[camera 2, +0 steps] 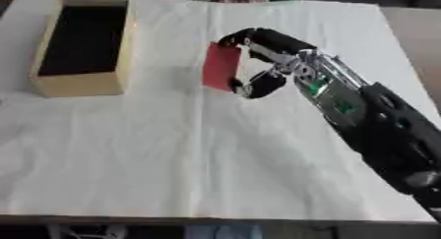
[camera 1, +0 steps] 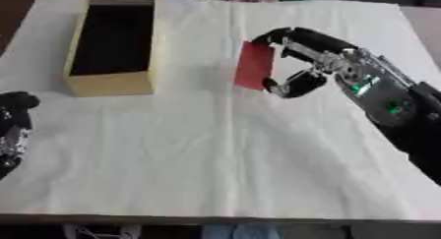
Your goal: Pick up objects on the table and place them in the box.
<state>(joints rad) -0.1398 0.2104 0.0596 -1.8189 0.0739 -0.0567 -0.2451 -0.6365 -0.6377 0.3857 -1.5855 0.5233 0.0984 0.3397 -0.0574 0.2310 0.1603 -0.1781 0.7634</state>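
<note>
So the right robot hand [camera 1: 297, 61] has got hold of a flat red block [camera 1: 255, 65], fingers curled over its top edge and the thumb hooked in under the bottom edge, pinching it between them. The block stands more or less upright in that grip, its broad red face turned toward the camera. Its bottom edge hangs a bit above the cloth. It's held around the middle of the table [camera 1: 215, 159], a little toward the far side.

The box [camera 1: 112, 46] is a tan open-topped thing, long and narrow, dark inside, parked on the far left part of the table, well apart from the red block. Nothing can be made out inside it, it's just black in there.

The table is covered with a wrinkly white cloth [camera 2: 172, 149]. The right arm comes in from the lower right, black with silver bits and a couple of green lights on the wrist.

The left robot hand [camera 1: 13, 127] shows only in the left eye view, down at the left edge near the table's front, holding nothing. Whether its fingers are curled or straight I can't tell.
</note>
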